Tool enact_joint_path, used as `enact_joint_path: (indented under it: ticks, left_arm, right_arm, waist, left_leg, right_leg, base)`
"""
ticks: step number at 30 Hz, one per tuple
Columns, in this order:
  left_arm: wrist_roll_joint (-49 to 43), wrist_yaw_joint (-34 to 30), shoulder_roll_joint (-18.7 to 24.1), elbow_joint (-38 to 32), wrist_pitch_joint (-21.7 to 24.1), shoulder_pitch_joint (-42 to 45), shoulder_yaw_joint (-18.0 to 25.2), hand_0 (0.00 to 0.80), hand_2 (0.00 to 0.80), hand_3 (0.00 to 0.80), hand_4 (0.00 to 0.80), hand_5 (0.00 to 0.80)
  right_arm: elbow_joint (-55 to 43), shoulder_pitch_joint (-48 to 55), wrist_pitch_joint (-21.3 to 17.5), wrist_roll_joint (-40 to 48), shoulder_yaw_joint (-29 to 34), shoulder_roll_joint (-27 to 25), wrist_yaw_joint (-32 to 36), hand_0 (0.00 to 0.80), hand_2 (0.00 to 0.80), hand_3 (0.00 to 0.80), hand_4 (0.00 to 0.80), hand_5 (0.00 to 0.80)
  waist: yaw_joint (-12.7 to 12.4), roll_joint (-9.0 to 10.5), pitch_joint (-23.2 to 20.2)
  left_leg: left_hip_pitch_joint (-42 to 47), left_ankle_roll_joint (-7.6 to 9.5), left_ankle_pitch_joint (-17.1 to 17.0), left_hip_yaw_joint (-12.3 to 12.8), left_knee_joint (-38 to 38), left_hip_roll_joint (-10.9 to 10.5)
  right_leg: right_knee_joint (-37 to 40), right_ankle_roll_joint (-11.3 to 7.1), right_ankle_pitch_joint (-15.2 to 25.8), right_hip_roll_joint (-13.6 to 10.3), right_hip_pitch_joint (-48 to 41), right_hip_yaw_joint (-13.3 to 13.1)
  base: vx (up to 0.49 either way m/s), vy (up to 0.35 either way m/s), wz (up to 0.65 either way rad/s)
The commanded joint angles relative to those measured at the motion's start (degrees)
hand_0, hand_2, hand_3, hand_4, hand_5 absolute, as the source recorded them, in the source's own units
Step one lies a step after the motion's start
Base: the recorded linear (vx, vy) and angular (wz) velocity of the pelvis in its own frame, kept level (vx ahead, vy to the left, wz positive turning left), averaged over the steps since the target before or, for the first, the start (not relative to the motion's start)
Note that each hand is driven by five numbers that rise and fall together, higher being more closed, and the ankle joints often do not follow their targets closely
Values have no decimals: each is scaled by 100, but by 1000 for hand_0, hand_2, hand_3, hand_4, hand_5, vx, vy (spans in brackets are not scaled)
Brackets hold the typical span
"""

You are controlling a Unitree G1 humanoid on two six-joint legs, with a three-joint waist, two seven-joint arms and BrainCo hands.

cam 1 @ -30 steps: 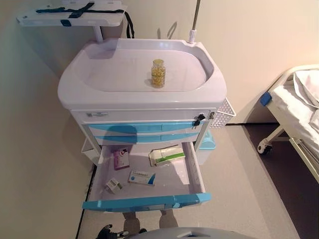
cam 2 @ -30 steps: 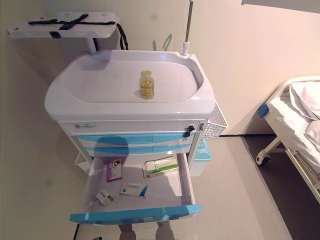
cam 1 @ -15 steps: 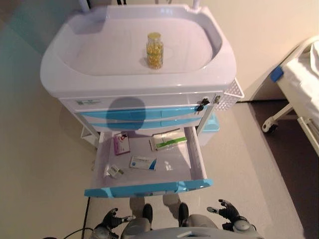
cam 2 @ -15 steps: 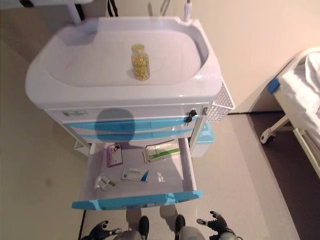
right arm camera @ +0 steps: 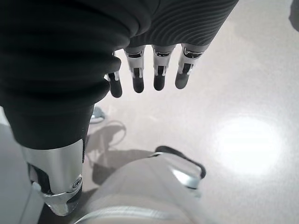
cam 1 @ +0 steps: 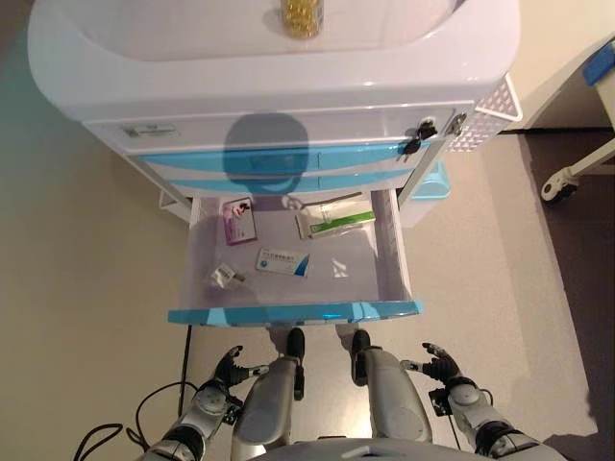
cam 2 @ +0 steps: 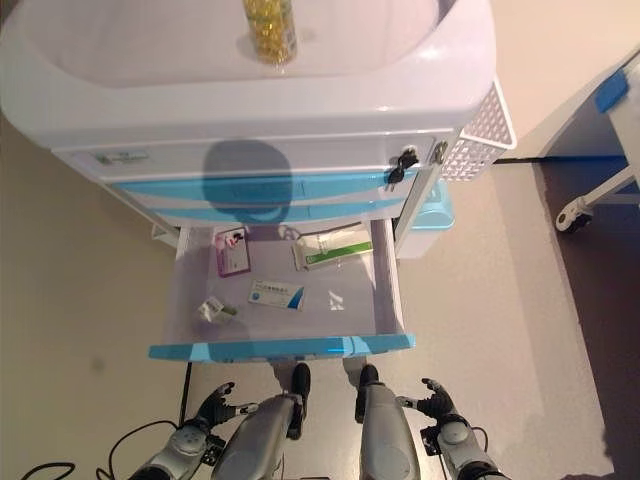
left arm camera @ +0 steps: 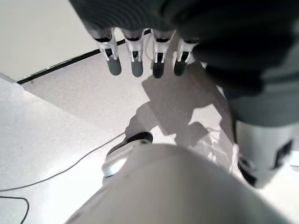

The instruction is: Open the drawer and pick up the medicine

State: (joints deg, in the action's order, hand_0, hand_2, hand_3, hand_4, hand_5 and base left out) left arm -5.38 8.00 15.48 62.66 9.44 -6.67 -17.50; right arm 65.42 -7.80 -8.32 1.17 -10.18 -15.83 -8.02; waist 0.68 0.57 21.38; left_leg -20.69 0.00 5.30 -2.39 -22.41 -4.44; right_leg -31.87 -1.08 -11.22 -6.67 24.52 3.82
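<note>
the white cart with the blue-fronted drawers has its bottom drawer pulled all the way out, a jar of yellow capsules sits up on its top tray, a white mesh basket hangs off its side and a bed frame on a caster stands off to the right. inside the drawer lie the medicine boxes: a green-striped white box at the back, a pink-and-white box back left, a blue-and-white box in the middle and a small crumpled pack front left, print on all of them too small to read. both hands are well apart from any of it, left hand and right hand hanging beside my thighs in front of the drawer with fingers relaxed and spread, holding nothing.
</note>
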Motion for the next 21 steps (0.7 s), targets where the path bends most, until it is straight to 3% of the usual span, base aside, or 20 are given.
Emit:
enact_joint_path:
  ticks: [1,10,13,14,15,18,21]
  left_arm:
    - [-2,65,80,-399,107,198,-128,0,0,0,0,0]
    - [326,-777,491,-1408,139,230,-581,0,0,0,0,0]
    - [425,-1127,887,-2139,107,73,-887,0,0,0,0,0]
    - [557,-1335,1210,-2673,69,-67,-1016,0,0,0,0,0]
    - [558,-1337,1214,-2677,66,-65,-1015,0,0,0,0,0]
    - [1311,-1737,1837,-3697,45,-147,-1075,0,0,0,0,0]
    - [1958,-2075,2508,-4241,3,-244,-1182,0,0,0,0,0]
  right_arm:
    - [-293,115,-145,-31,-239,-233,-92,0,0,0,0,0]
    - [-291,-8,-101,-62,-295,-497,77,0,0,0,0,0]
    - [-315,-59,-64,-68,-354,-637,237,0,0,0,0,0]
    - [-225,-55,-10,-79,-375,-702,334,0,0,0,0,0]
    - [-225,-55,-10,-79,-375,-701,334,0,0,0,0,0]
    - [-117,-6,60,-103,-395,-774,506,0,0,0,0,0]
    - [-27,61,106,-148,-464,-792,646,0,0,0,0,0]
  waist:
    - [110,37,-153]
    - [164,-11,-131]
    - [202,-11,-127]
    - [211,-5,-131]
    - [208,-3,-131]
    - [212,-13,-140]
    - [227,-7,-173]
  left_leg:
    - [-419,288,378,112,-746,-220]
    - [-922,391,482,339,-1149,-139]
    - [-1003,432,430,475,-1079,-113]
    - [-1033,462,414,544,-1043,-98]
    - [-1032,462,415,546,-1043,-98]
    - [-1088,510,389,632,-990,-104]
    - [-1109,519,369,682,-936,-104]
  right_leg:
    - [120,-228,626,-114,217,-219]
    - [-30,-217,728,121,801,-528]
    - [62,-261,851,205,953,-677]
    - [107,-287,902,234,1026,-748]
    - [106,-288,903,235,1027,-751]
    - [174,-315,970,256,1092,-851]
    - [245,-321,1009,281,1130,-926]
  base:
    - [-50,22,1]
    - [-66,43,-13]
    - [-68,78,-41]
    - [-44,57,-28]
    - [-46,52,-33]
    - [-32,39,-24]
    - [-13,18,-19]
